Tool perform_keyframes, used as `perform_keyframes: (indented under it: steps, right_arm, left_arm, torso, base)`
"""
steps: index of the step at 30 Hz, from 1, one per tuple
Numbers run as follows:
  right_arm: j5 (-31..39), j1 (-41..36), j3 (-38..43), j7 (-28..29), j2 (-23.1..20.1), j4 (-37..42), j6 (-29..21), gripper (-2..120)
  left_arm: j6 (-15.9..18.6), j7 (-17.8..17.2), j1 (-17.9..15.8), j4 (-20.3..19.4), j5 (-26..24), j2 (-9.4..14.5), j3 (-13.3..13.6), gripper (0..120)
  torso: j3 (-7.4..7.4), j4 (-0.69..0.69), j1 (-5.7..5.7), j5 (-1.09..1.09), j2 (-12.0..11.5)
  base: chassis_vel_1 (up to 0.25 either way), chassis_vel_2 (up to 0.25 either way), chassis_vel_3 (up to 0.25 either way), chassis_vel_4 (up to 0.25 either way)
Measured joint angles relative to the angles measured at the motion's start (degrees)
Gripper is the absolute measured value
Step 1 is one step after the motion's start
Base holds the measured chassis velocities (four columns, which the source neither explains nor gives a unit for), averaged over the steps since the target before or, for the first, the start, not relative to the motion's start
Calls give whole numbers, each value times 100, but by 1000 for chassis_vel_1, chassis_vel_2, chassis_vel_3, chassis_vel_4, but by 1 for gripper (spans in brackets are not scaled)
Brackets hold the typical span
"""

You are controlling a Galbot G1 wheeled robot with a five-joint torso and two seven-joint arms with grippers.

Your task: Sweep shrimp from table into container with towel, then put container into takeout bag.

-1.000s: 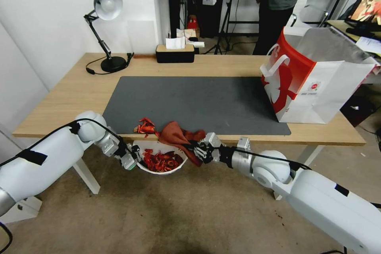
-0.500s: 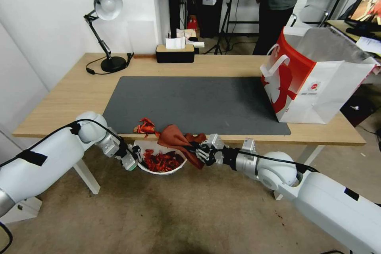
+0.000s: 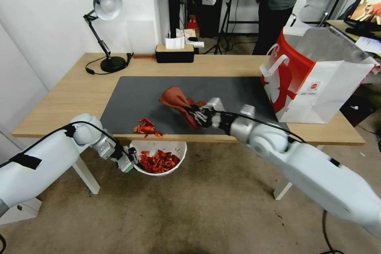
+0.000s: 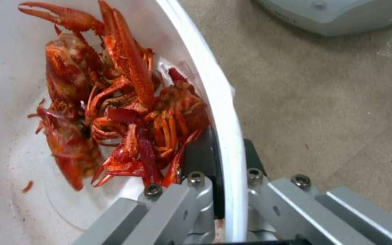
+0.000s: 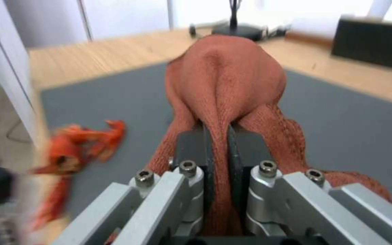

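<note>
My left gripper (image 3: 129, 162) (image 4: 223, 190) is shut on the rim of the white container (image 3: 174, 149) (image 4: 225, 112), held just below the table's front edge. Red-orange shrimp (image 3: 158, 160) (image 4: 123, 119) lie heaped inside it. A few more shrimp (image 3: 146, 127) (image 5: 78, 143) sit on the grey mat (image 3: 222, 95) at the table's (image 3: 63, 99) front edge, above the container. My right gripper (image 3: 197, 114) (image 5: 217, 149) is shut on the rust-red towel (image 3: 176, 101) (image 5: 228, 78), lifted over the mat's middle. The red and white takeout bag (image 3: 313, 83) stands open at the right end.
A black desk lamp (image 3: 105, 27) stands at the table's back left. A black tissue box (image 3: 174, 53) sits at the back middle. A person stands behind the table, away from everything. Bare floor lies under the container.
My right gripper has lifted the towel from the table's front edge up and back over the mat. The container in my left gripper has stayed at the same height.
</note>
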Motion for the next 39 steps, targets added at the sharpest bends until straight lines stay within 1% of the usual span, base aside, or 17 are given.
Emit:
perform_keyframes:
  steps: [1,3,4,6,7,8,10,11,13,21,23,27,33,35,36,38,39]
  right_arm:
    - [0,0,0,0,0,0,0,5]
    - [-16,413,-360,-18,430,-612,-9,5]
    - [-16,413,-360,-18,430,-612,-9,5]
    - [-30,717,-596,-37,768,-1030,-25,5]
    - [-30,717,-596,-37,768,-1030,-25,5]
    - [-54,875,-715,-52,932,-1242,-33,5]
    - [-100,1056,-854,-108,1120,-1521,-66,5]
    - [-100,1056,-854,-108,1120,-1521,-66,5]
    - [-142,1220,-1022,-240,1252,-1765,-121,5]
    - [-201,1294,-1275,-584,1262,-1813,-194,5]
    - [-244,1302,-1420,-838,1228,-1731,-179,5]
    - [-257,1284,-1474,-936,1191,-1616,-160,5]
    - [-272,1244,-1597,-1027,1012,-1305,-106,5]
    - [-278,1232,-1682,-1064,902,-1143,-60,5]
    - [-278,1232,-1682,-1064,902,-1143,-60,5]
    - [-279,1247,-1793,-1128,852,-1036,-16,5]
    - [-279,1247,-1793,-1128,852,-1036,-16,5]
  left_arm:
    - [0,0,0,0,0,0,0,0]
    - [-17,-1,117,-2,-4,68,-157,0]
    - [-17,-1,117,-2,-4,68,-157,0]
    - [-59,-1,237,26,-5,109,-293,0]
    - [-59,-1,237,26,-5,109,-293,0]
    - [-83,-1,304,38,-5,131,-358,0]
    - [-102,-2,379,42,-10,156,-442,0]
    - [-102,-2,379,42,-10,156,-442,0]
    - [-119,-5,420,44,-22,172,-512,0]
    - [-126,-6,430,51,-28,175,-532,0]
    - [-133,-5,433,58,-28,175,-532,0]
    - [-133,-5,438,58,-28,178,-536,0]
    - [-136,-5,500,56,-34,216,-596,0]
    - [-138,-5,607,21,-42,253,-687,0]
    - [-138,-5,607,21,-42,253,-687,0]
    - [-136,-7,788,-45,-49,320,-849,0]
    - [-136,-7,788,-45,-49,320,-849,0]
  torso:
    - [0,0,0,0,0]
    - [0,0,0,-1,0]
    - [0,0,0,-1,0]
    - [0,0,0,-1,0]
    - [0,0,0,-1,0]
    - [0,1,0,-2,0]
    - [0,1,0,-2,0]
    - [0,1,0,-2,0]
    - [0,-1,0,-1,0]
    - [0,-3,0,0,0]
    - [-2,-3,-1,1,1]
    - [-2,-2,-2,1,1]
    - [-2,0,-2,1,1]
    - [-2,-3,-2,1,1]
    - [-2,-3,-2,1,1]
    - [-3,-3,-2,2,1]
    - [-3,-3,-2,2,1]
  base:
    - [0,0,0,0]
    - [0,0,0,0]
    - [0,0,0,0]
    - [0,0,0,0]
    - [0,0,0,0]
    - [0,0,0,0]
    - [0,0,0,0]
    - [0,0,0,0]
    - [0,0,0,0]
    - [0,0,0,0]
    - [0,0,0,0]
    - [0,0,0,0]
    - [0,0,0,0]
    - [0,0,0,0]
    - [0,0,0,0]
    - [0,0,0,0]
    - [0,0,0,0]
